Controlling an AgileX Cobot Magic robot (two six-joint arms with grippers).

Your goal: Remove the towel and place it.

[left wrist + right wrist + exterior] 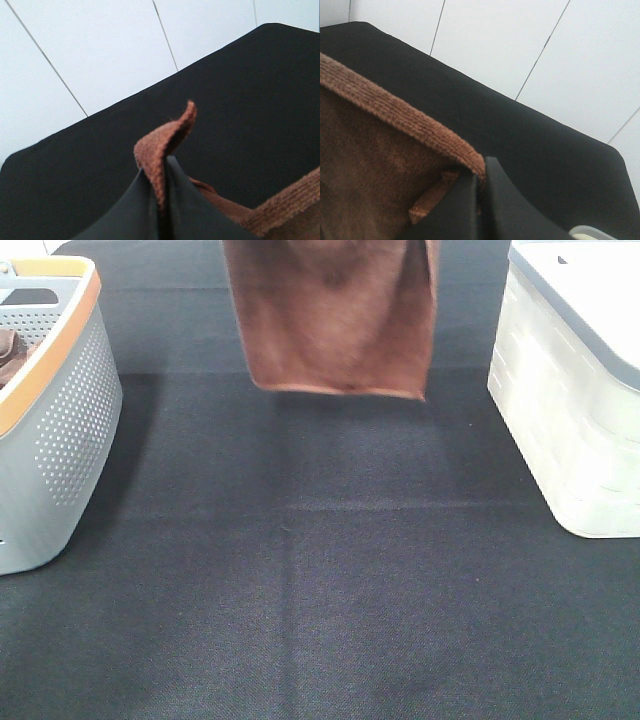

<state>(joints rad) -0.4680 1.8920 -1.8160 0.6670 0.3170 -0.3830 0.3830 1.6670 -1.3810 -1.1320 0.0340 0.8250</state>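
Observation:
The rust-brown towel (335, 315) hangs spread flat in the air above the far middle of the black table, its lower hem free. Both arms are above the frame in the high view. In the left wrist view my left gripper (162, 200) is shut on one upper corner of the towel (165, 142), which sticks up between the dark fingers. In the right wrist view my right gripper (481, 185) is shut on the other upper corner, pinching the towel's stitched hem (395, 115) with the cloth hanging away from it.
A grey perforated basket (60, 420) with an orange rim stands at the left edge, a dark brown bunched item (10, 355) inside it. A translucent white lidded box (575, 390) stands at the right. Black cloth (320, 590) covers the table.

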